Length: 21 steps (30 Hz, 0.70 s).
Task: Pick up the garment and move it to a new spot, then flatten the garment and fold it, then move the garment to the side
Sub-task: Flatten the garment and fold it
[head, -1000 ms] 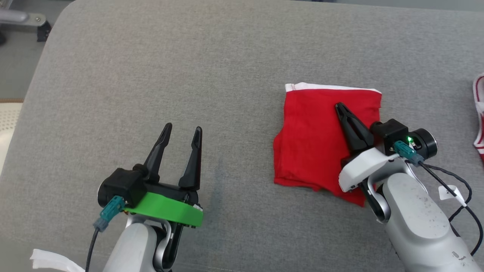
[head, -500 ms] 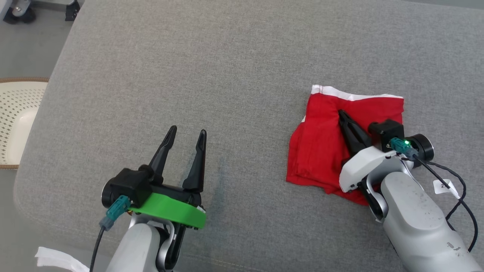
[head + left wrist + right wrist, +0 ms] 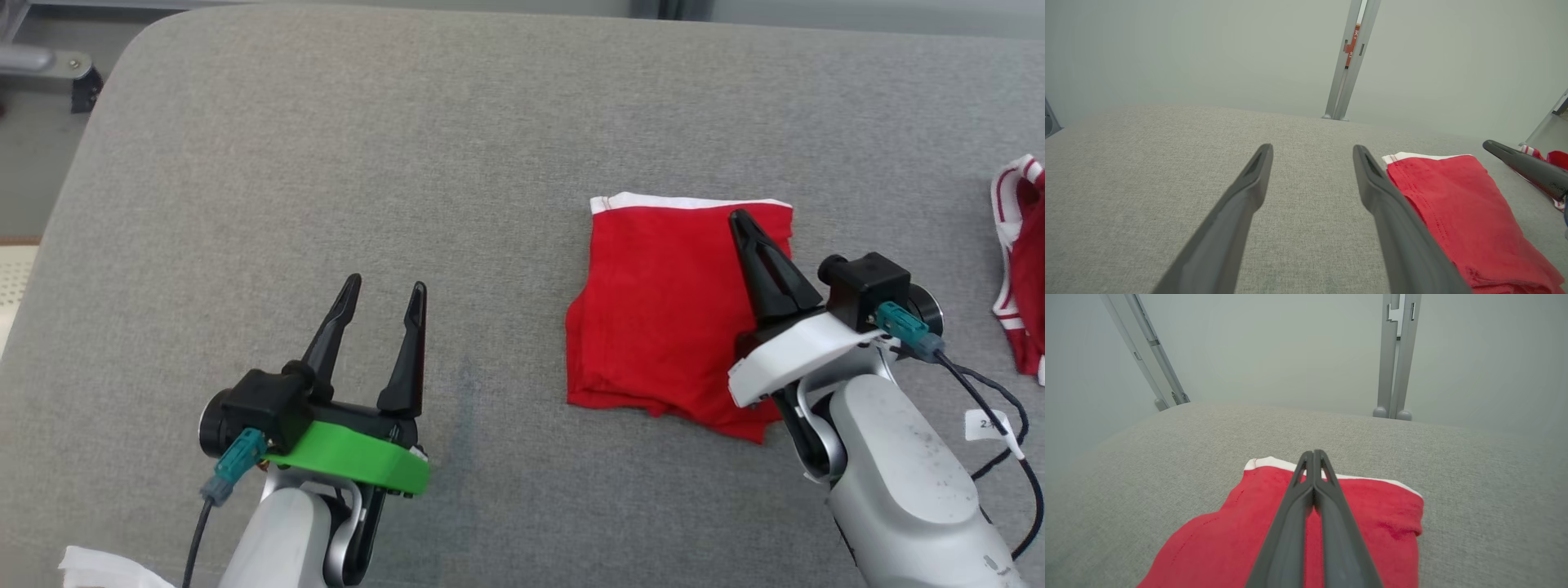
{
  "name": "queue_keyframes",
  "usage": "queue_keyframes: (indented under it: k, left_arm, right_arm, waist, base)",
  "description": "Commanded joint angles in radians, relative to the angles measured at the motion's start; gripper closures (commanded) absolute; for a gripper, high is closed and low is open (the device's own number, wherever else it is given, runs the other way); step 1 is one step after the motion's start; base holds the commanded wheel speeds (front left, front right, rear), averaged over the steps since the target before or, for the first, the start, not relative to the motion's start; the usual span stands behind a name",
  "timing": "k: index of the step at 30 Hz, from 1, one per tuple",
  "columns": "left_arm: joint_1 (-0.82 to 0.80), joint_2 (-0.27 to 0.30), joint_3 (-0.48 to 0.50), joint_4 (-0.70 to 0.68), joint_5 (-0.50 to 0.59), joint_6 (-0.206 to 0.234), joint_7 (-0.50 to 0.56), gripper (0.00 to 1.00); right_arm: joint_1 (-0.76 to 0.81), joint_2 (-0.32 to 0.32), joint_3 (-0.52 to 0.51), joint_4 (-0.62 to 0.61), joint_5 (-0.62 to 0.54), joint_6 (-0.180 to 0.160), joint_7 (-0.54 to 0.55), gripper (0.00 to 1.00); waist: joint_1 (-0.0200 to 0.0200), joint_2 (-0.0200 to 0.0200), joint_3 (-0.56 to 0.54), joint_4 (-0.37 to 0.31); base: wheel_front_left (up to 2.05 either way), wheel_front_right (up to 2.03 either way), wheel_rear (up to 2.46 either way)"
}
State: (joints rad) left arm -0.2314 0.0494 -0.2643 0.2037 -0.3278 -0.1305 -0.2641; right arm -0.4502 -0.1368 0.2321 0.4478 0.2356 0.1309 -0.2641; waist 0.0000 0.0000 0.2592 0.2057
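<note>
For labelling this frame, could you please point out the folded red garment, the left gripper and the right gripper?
folded red garment (image 3: 653, 318): head view, middle of the red fabric.
left gripper (image 3: 385, 286): head view, midway between its open fingertips.
right gripper (image 3: 739, 220): head view, at its shut fingertips.

A robot lab or test bay, by its looks; the table (image 3: 245, 163) is a broad pad in plain grey cloth with a rounded corner; beyond the right pincer (image 3: 1314, 454) stand bare metal posts (image 3: 1396, 355) against blank pale panels (image 3: 1274, 347); far left of the left pincer (image 3: 385, 282), a metal equipment foot (image 3: 41, 59) rests on a grey floor (image 3: 33, 163).
</note>
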Motion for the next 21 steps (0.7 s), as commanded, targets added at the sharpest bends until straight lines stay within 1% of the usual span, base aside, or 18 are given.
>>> queue_keyframes:
  k: [1, 5, 6, 7, 8, 12, 21]
  left_arm:
    - [0.019, 0.003, 0.010, -0.004, 0.010, 0.000, 0.000, 0.00]
    - [0.026, 0.003, 0.025, -0.009, 0.004, 0.000, 0.000, 0.00]
    - [0.029, 0.003, 0.026, -0.009, 0.004, 0.000, 0.000, 0.00]
    - [0.031, 0.003, 0.026, -0.008, 0.005, 0.000, 0.000, 0.00]
    - [0.035, 0.003, 0.027, -0.007, 0.006, 0.000, 0.000, 0.00]
    - [0.047, 0.003, 0.040, -0.005, 0.009, 0.000, 0.000, 0.00]
    - [0.081, 0.003, 0.053, 0.005, 0.013, 0.000, 0.000, 0.00]
  right_arm:
    - [0.025, -0.003, -0.015, -0.025, 0.008, 0.000, 0.000, 1.00]
    - [0.087, 0.001, -0.070, -0.095, 0.025, 0.000, 0.000, 1.00]
    - [0.101, 0.001, -0.084, -0.112, 0.021, 0.000, 0.000, 0.53]
    - [0.114, 0.002, -0.095, -0.123, 0.020, 0.000, 0.000, 0.02]
    - [0.130, 0.005, -0.109, -0.138, 0.018, 0.000, 0.000, 0.00]
    - [0.186, 0.015, -0.141, -0.176, 0.005, 0.000, 0.000, 0.00]
    - [0.263, 0.039, -0.160, -0.207, -0.015, 0.000, 0.000, 0.00]
  waist:
    - [0.0000, 0.0000, -0.042, -0.055]
    - [0.0000, 0.0000, -0.063, -0.098]
    - [0.0000, 0.0000, -0.068, -0.108]
    - [0.0000, 0.0000, -0.073, -0.116]
    - [0.0000, 0.0000, -0.078, -0.125]
    - [0.0000, 0.0000, -0.096, -0.155]
    - [0.0000, 0.0000, -0.118, -0.191]
  base:
    - [0.00, 0.00, 0.00]
    - [0.00, 0.00, 0.00]
    - [0.00, 0.00, 0.00]
    - [0.00, 0.00, 0.00]
    - [0.00, 0.00, 0.00]
    - [0.00, 0.00, 0.00]
    - [0.00, 0.00, 0.00]
